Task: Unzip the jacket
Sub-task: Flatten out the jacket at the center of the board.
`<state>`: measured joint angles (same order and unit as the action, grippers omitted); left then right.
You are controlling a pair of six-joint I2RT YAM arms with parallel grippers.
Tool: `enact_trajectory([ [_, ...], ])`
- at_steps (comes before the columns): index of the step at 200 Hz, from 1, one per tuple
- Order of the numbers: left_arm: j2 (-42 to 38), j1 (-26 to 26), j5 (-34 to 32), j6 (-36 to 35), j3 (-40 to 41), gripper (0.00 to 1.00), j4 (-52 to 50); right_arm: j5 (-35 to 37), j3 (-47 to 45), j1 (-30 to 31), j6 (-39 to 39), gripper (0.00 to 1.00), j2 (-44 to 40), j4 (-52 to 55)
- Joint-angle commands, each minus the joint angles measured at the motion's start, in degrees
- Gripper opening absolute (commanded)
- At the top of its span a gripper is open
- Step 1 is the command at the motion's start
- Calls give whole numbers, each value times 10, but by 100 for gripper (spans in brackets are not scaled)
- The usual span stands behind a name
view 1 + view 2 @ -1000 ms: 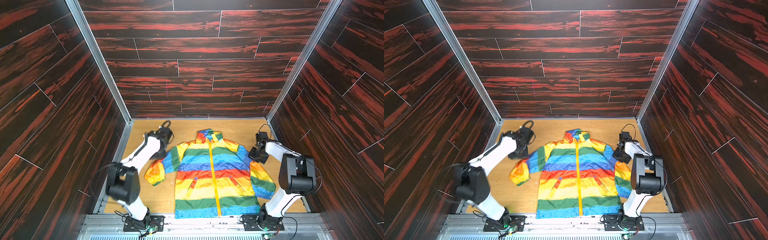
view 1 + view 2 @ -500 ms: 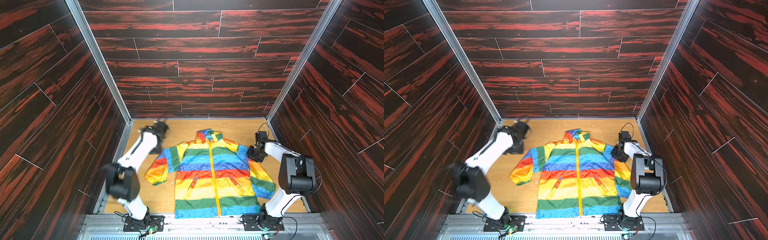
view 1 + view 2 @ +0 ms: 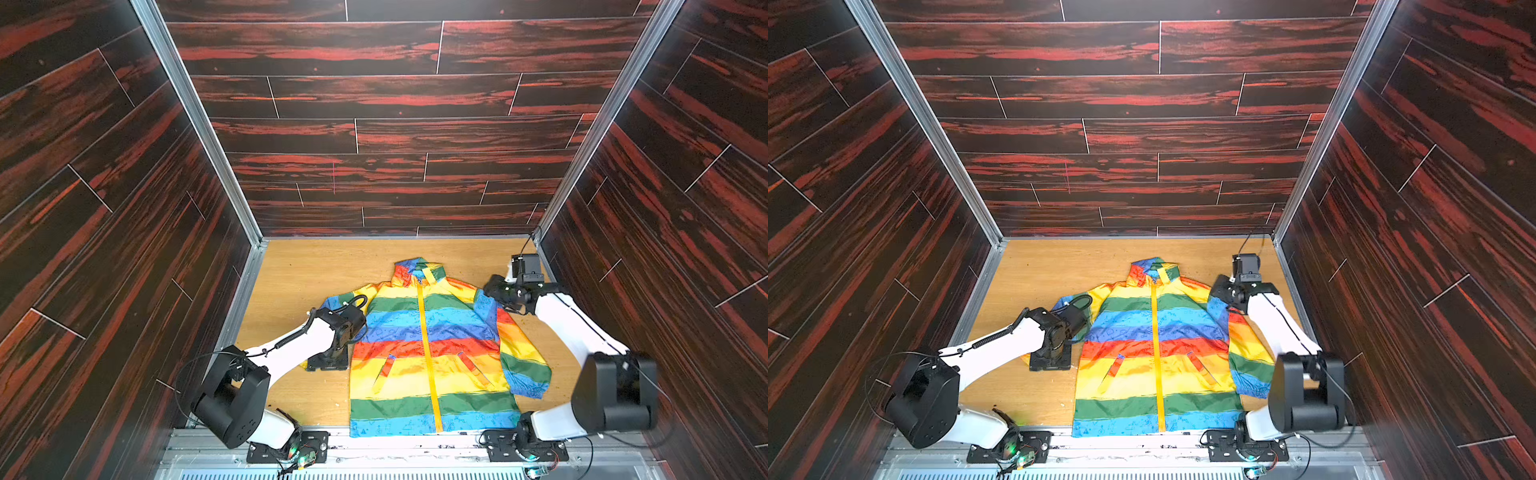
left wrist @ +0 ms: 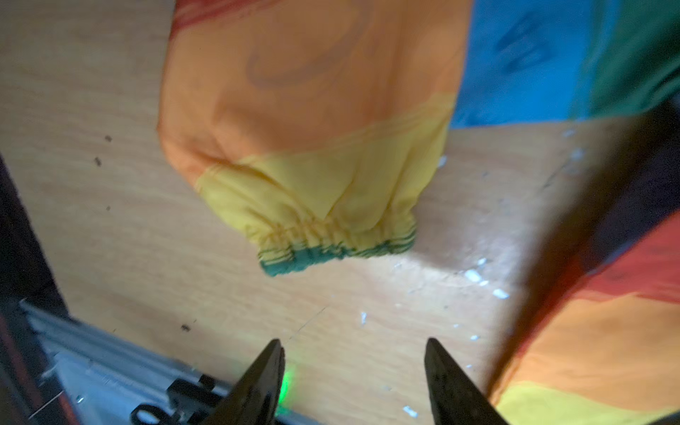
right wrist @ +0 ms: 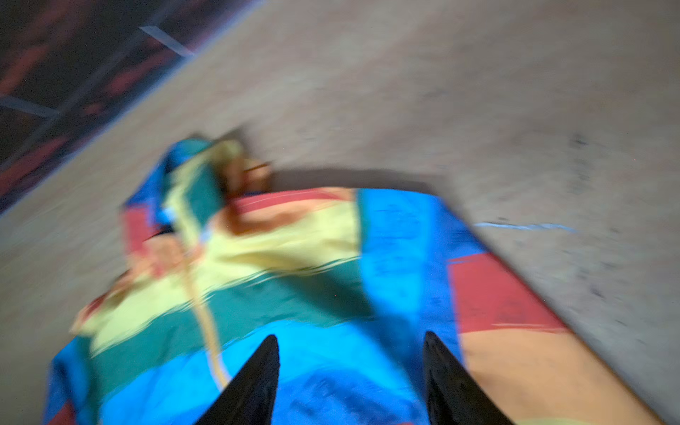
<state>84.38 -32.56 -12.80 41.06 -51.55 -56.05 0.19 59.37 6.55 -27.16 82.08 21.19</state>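
Note:
The rainbow-striped jacket (image 3: 395,332) (image 3: 1125,332) lies flat and face up on the wooden table, hood toward the back wall. Its yellow zipper (image 3: 426,340) (image 3: 1156,340) runs closed down the middle. My left gripper (image 3: 326,368) (image 3: 1050,365) (image 4: 353,349) hovers over the jacket's left sleeve, open and empty. The sleeve's elastic cuff (image 4: 331,235) lies just ahead of it. My right gripper (image 3: 490,286) (image 3: 1217,291) (image 5: 351,342) is open above the jacket's right shoulder (image 5: 397,257), with blue fabric below its fingers; that view is blurred.
Dark red wood-pattern walls close in the table (image 3: 316,274) on three sides. A metal rail (image 3: 415,444) with both arm bases runs along the front edge. Small white crumbs (image 4: 474,276) dot the wood near the cuff.
My left arm has swung from the back left toward the front and now stands over the left sleeve. The right arm has risen and shifted sideways at the shoulder.

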Motion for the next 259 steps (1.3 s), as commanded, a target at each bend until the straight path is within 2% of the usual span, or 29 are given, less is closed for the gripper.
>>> enact_trajectory([
  [1, -2, 16, 2, -11, -7, 62, 32, -107, -35, 21, 44, 62, -42, -57],
  [21, 14, 40, 2, -24, -10, 61, 44, -217, -56, 48, 65, 62, -63, -88],
  [36, 28, 57, 5, -34, -14, 61, 54, -248, -59, 90, 85, 62, -67, -85],
  [69, 69, 68, 22, -53, -23, 60, 73, -245, -57, 158, 91, 62, -50, -82],
  [157, 114, 69, 2, -49, -3, 47, 96, -232, -54, 165, 90, 61, -33, -85],
  [186, 126, 69, -7, -49, -7, 32, 93, -228, -53, 166, 91, 61, -34, -82],
  [223, 98, 68, -39, -36, -22, 4, 41, -222, -52, 165, 92, 60, -36, -83],
  [259, 4, 87, -80, -31, -72, 1, -44, -226, -52, 166, 85, 60, -35, -100],
])
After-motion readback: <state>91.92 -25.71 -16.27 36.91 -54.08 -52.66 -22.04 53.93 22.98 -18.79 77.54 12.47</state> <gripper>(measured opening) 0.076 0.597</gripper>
